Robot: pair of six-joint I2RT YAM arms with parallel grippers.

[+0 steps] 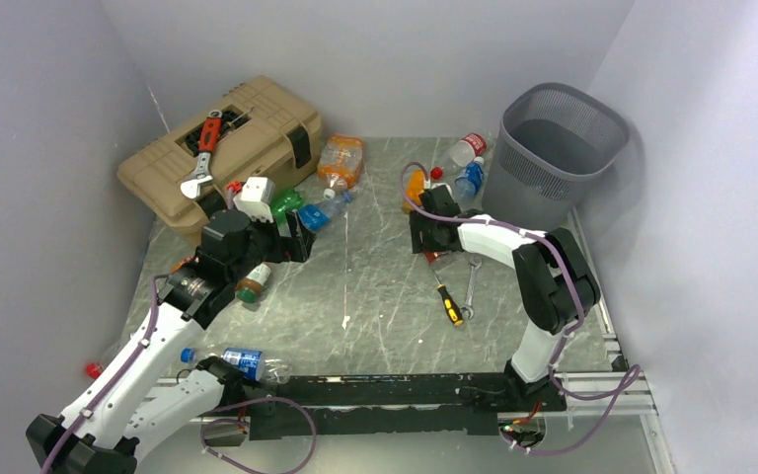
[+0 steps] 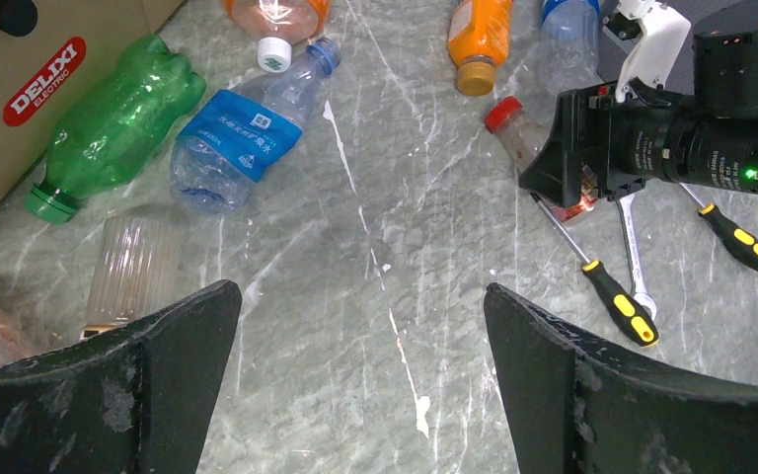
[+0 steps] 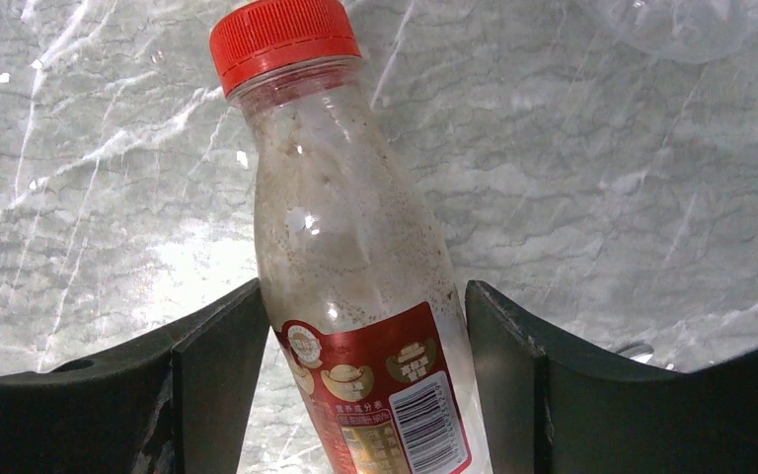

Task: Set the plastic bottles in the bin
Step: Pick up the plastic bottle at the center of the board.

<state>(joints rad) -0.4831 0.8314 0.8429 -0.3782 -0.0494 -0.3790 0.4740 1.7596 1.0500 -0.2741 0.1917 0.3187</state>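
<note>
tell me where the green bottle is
Top view, left side: the green bottle lies at the front of the toolbox, just left of the blue-label bottle.

The bin [image 1: 563,148] stands far right, toolbox [image 1: 257,133] far left, bottles [image 1: 341,163] between.

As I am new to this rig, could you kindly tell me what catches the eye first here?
The right pincer straddles a red-capped bottle lying on the table. The grey mesh bin stands at the far right; the left pincer hangs open near a blue-labelled bottle.
</note>
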